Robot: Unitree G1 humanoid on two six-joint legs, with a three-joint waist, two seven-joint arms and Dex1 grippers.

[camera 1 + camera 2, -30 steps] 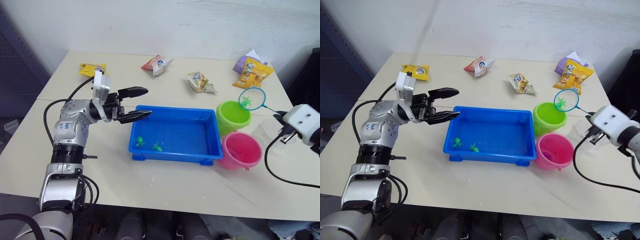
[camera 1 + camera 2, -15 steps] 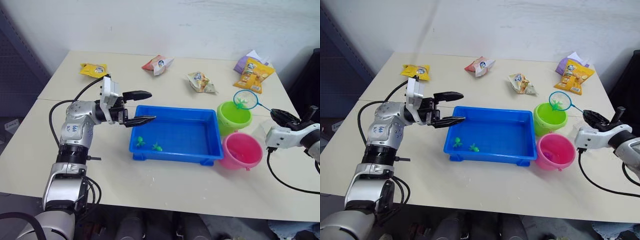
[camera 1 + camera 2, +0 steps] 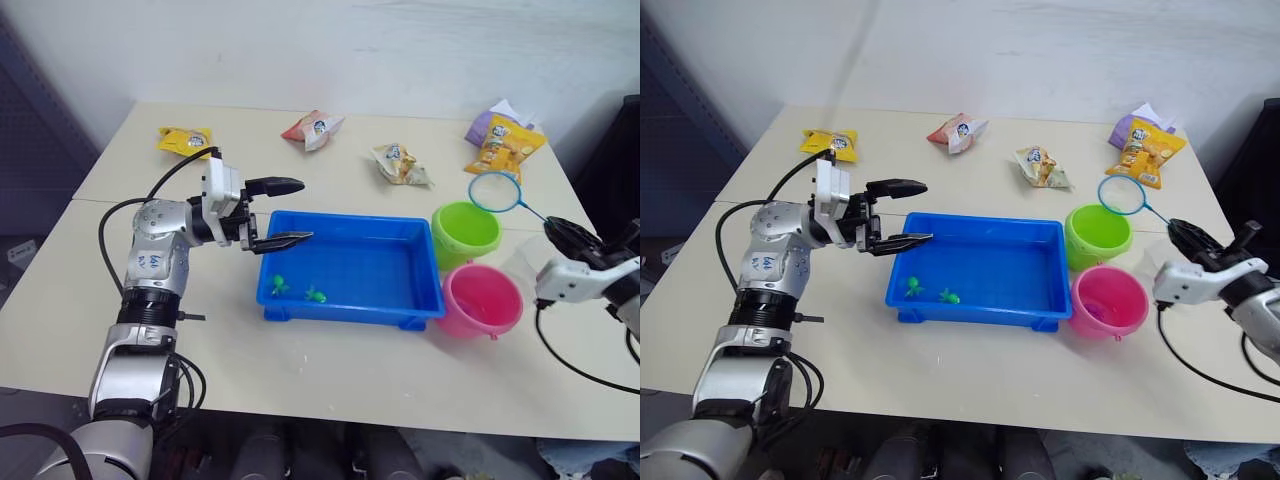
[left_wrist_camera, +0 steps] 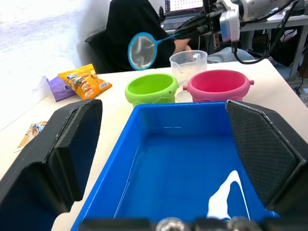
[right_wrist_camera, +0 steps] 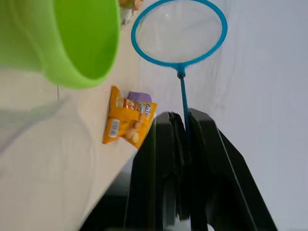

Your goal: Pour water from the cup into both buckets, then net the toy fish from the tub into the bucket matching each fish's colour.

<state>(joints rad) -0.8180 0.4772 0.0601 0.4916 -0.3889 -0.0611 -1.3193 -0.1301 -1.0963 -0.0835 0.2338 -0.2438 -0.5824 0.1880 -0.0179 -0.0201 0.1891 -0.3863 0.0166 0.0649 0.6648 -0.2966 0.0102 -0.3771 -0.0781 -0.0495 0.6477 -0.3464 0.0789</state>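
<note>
Now empty net [image 3: 499,192] above green bucket [image 3: 466,233]

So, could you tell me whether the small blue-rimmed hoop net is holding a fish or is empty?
Empty: the blue-rimmed hoop net, clamped by its handle in the right gripper, shows only clear mesh with the wall visible through it, no fish inside.

the glossy blue plastic tub [image 3: 350,268] and smooth lime green plastic bucket [image 3: 466,234] sat on a matt cream table [image 3: 300,370].

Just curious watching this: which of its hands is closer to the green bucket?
The right. Its right gripper holds the net just beside the green bucket; the left gripper hovers at the blue tub's far corner.
</note>
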